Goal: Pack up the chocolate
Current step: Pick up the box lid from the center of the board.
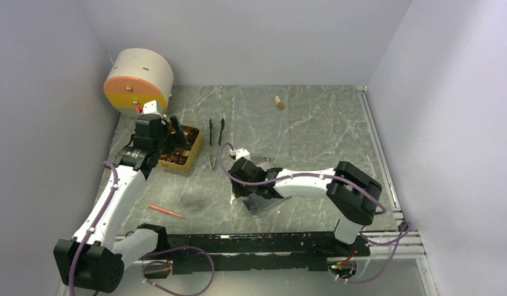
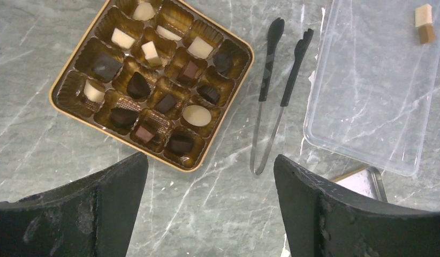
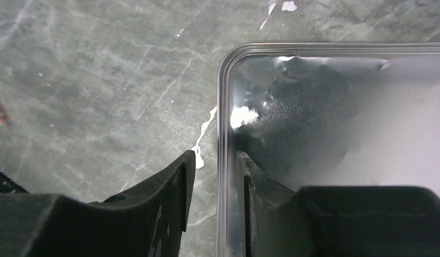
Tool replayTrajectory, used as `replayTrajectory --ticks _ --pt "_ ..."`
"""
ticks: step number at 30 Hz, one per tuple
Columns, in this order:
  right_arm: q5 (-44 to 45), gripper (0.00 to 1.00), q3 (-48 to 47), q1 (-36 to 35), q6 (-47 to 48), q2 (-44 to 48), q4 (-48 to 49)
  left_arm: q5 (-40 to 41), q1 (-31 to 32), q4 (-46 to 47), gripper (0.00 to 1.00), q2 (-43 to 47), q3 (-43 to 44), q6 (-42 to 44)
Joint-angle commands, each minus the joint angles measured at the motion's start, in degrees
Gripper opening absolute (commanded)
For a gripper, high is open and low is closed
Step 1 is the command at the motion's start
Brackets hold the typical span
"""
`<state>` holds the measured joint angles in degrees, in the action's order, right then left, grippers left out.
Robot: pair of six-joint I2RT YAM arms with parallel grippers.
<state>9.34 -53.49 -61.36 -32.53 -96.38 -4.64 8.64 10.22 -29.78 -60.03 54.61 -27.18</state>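
Note:
Several dark, brown and cream pieces of chocolate (image 2: 197, 115) lie in the cups of a golden-tan box (image 2: 228, 115), also at the left of the table (image 1: 190, 155). One loose two-tone chocolate (image 2: 424, 24) rests on a clear plastic lid (image 2: 368, 96), far back in the top view (image 1: 279, 102). My left gripper (image 2: 210, 179) hangs open and empty above the box (image 1: 168, 132). My right gripper (image 3: 216, 160) straddles the rim of a metal tin (image 3: 223, 107), one finger inside and one outside. Bare marble shows between the outer finger and the rim.
Black tongs (image 2: 268, 69) lie between the box and the clear lid (image 1: 263, 123). The metal tin (image 1: 266, 202) sits near the front middle. A red-orange pen (image 1: 166, 211) lies front left. A round cream and orange drum (image 1: 138, 80) stands at the back left corner.

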Motion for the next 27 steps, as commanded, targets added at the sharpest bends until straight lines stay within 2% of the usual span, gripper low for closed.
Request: replayTrajectory --ticks 1,6,11,17,21,27 --pt "2.4 0.38 -3.7 -0.8 1.1 -3.1 1.7 2.9 -0.2 2.2 0.91 3.4 -0.6 -0.6" --pt "4.2 0.33 -5.2 -0.9 1.9 -5.9 1.5 2.0 -0.3 2.1 0.91 3.3 -0.9 -0.9" --pt "4.3 0.15 -5.9 -1.0 1.8 -6.9 2.5 -1.3 -0.3 1.6 0.9 2.8 -1.1 -2.0" --pt "4.1 0.0 -6.3 -1.0 1.9 -6.3 3.9 -7.9 -0.3 -0.9 0.87 1.7 0.7 -2.6" --pt "2.9 0.0 -5.9 -1.0 1.6 -3.5 4.4 -13.6 -0.3 -1.2 0.85 1.6 1.0 -2.0" --pt "0.3 0.0 -0.3 -1.0 -0.7 9.1 14.1 -27.2 -0.3 -3.6 0.84 -0.6 4.2 1.2"
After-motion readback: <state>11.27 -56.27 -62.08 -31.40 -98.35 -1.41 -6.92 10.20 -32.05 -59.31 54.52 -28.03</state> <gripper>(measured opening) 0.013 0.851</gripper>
